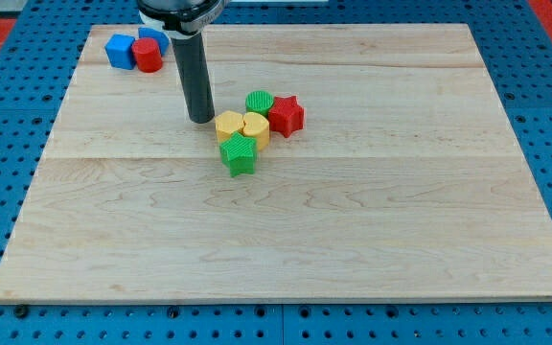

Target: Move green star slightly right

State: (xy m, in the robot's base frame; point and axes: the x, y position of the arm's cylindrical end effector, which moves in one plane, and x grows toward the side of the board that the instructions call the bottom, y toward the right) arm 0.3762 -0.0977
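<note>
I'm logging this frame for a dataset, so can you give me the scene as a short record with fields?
surface: wooden board on a blue pegboard
my tip: touching no block, left of the yellow blocks, up-left of the green star
green star: at the cluster's bottom
central cluster: yellow hexagon, yellow heart, green cylinder, red star
top-left group: blue cube, red cylinder, another blue block behind

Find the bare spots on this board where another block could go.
Bare: the board right of the red star and everything below the green star. Crowded: the middle cluster beside my tip, and the top-left corner blocks.
</note>
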